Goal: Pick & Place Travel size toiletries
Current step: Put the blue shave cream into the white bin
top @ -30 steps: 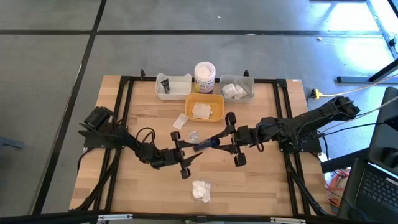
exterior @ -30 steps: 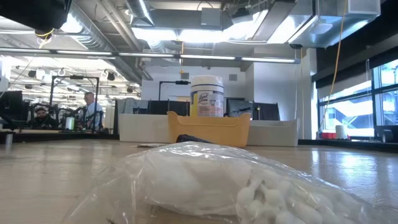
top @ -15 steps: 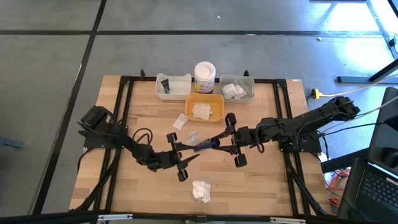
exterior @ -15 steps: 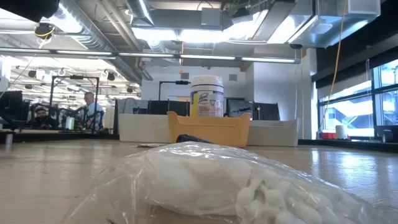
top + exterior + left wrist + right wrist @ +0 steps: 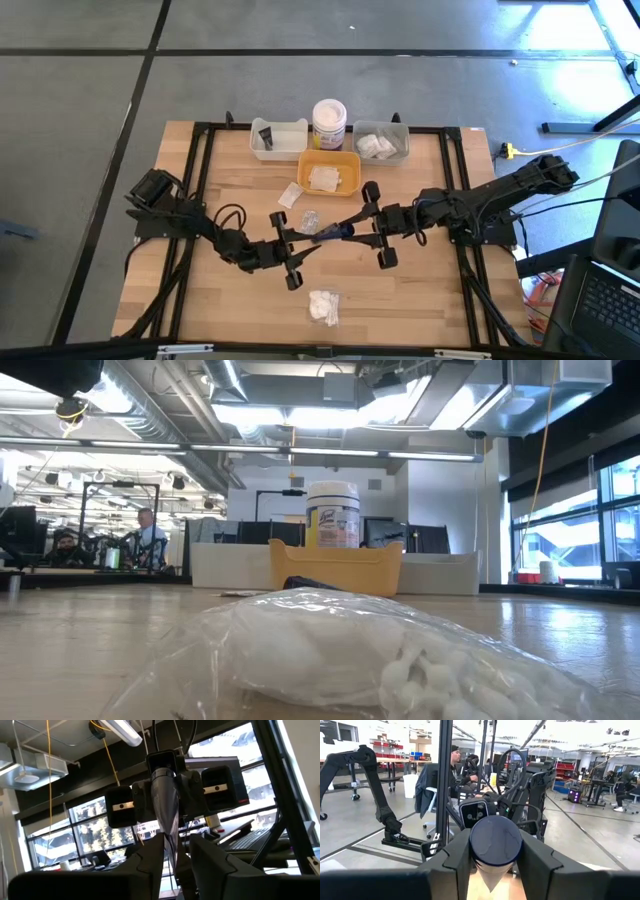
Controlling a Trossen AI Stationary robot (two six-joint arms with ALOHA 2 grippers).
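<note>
A: Grippers meet at mid-table. The right gripper (image 5: 352, 222) is clamped on the cap end of a dark tube (image 5: 333, 231), holding it level above the wood. The left gripper (image 5: 296, 247) has its fingers (image 5: 150, 862) on either side of the tube's flat tail; whether they are pressing it I cannot tell.

B: Why hold it that way?

A: It looks like a handover between arms, probably so the tube can reach the white tray (image 5: 278, 139), which already holds one like it.

B: What do the other views add?

A: The right wrist view shows the round cap (image 5: 496, 841) gripped tight. The low view shows neither gripper, only a cotton bag (image 5: 360, 655) up close, the yellow tray (image 5: 336, 568) and a jar (image 5: 333, 515) behind.
</note>
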